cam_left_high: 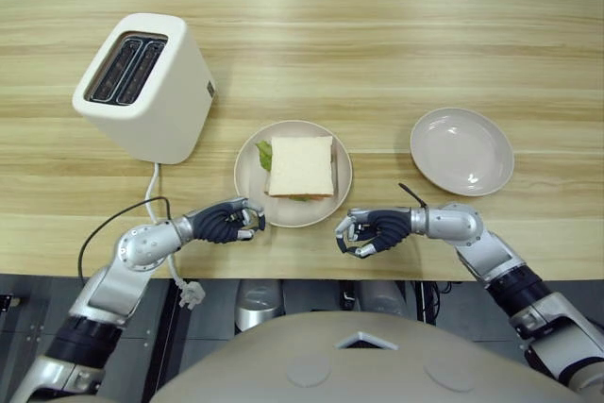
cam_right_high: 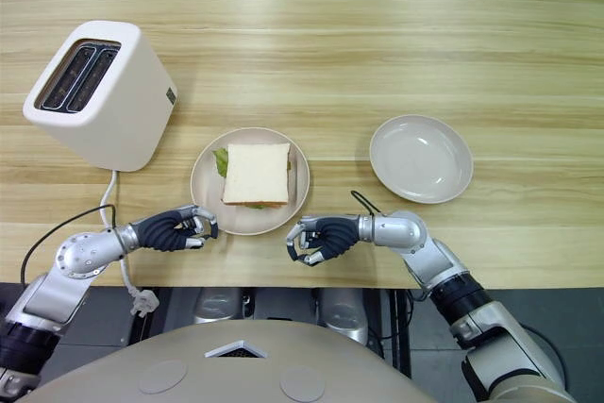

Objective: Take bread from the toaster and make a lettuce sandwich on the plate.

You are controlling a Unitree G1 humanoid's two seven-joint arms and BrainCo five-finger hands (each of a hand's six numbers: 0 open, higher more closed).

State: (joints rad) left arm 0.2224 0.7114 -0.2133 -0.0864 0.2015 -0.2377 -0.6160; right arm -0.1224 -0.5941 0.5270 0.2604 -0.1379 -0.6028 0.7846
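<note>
No legible text or numbers anywhere; small dark mark (cam_left_high: 209, 92) on toaster (cam_left_high: 156, 101) side too tiny to read.

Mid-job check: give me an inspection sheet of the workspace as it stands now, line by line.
Surface: wooden table, no spills seen.
Job's things: toaster at far left, no bread standing out of its slots; sandwich on the plate at centre, white slice on top, lettuce showing at its left edge.
Clutter: second plate to the right, empty.
Hands: left hand and right hand both curled, holding nothing, near the table's front edge; the left one is close to the plate's rim.
Cables: white cord runs from the toaster off the front edge, its plug hanging loose; black cable loops by the left arm.
Surroundings: grey equipment below the table's edge.
</note>
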